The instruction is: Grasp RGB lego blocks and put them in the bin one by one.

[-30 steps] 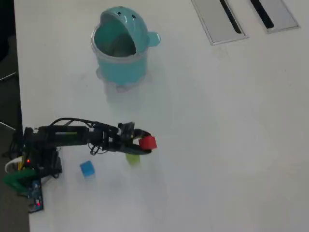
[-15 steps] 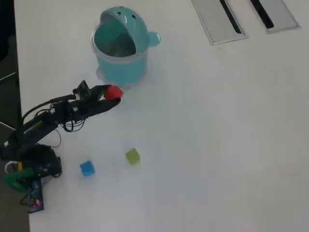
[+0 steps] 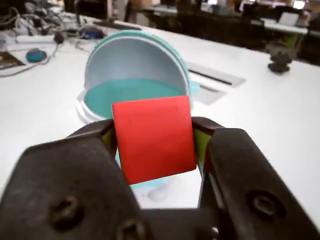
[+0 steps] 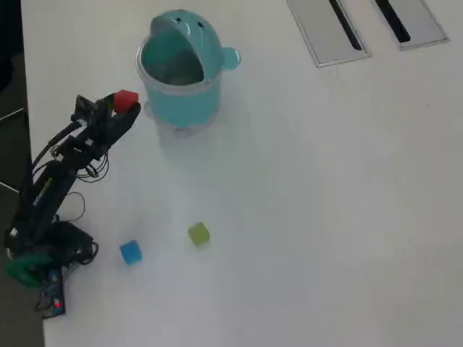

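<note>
White table (image 4: 325, 217), grey panels (image 4: 329, 29)

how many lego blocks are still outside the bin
3. The red block is held in the hand beside the bin; the yellow-green block and blue block lie on the table.

I log a plain white table surface (image 4: 325, 217). Two flat grey rectangular panels, each with a dark slot, sit flush in its top right corner in the overhead view (image 4: 331, 30) (image 4: 409, 22). In the wrist view, loose cables (image 3: 30, 37) and blurred dark furniture (image 3: 200, 20) lie beyond.
</note>
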Action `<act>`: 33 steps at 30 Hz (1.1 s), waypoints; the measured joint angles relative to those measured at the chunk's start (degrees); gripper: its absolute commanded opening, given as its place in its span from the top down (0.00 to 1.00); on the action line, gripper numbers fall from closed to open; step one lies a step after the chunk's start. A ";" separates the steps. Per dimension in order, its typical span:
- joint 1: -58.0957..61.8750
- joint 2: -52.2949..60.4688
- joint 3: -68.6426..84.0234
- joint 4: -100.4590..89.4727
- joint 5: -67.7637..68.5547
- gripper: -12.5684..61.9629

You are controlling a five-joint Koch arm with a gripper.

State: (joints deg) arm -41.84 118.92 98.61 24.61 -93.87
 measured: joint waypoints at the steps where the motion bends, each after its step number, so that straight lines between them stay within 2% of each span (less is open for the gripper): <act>1: -1.23 -1.93 -0.70 -2.55 -0.09 0.91; 3: -2.11 -6.24 -1.85 -4.92 0.00 0.92; 7: -2.20 -21.45 -19.60 -6.50 -0.18 0.92; 14: -2.29 -34.98 -27.51 -6.50 -0.26 0.92; 16: -2.37 -41.48 -35.77 -6.50 -0.26 0.92; 21: -4.31 -50.01 -44.12 -6.42 -0.09 0.91; 22: -5.54 -55.63 -53.09 -6.42 0.26 0.91; 23: -5.54 -55.72 -53.00 -6.42 0.26 0.91; 26: -6.06 -61.87 -58.89 -6.50 0.88 0.74; 30: -6.06 -62.93 -58.89 -6.42 -0.53 0.51; 33: -5.54 -62.93 -58.89 -4.13 -11.95 0.44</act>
State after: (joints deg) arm -47.37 55.99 39.73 20.48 -105.82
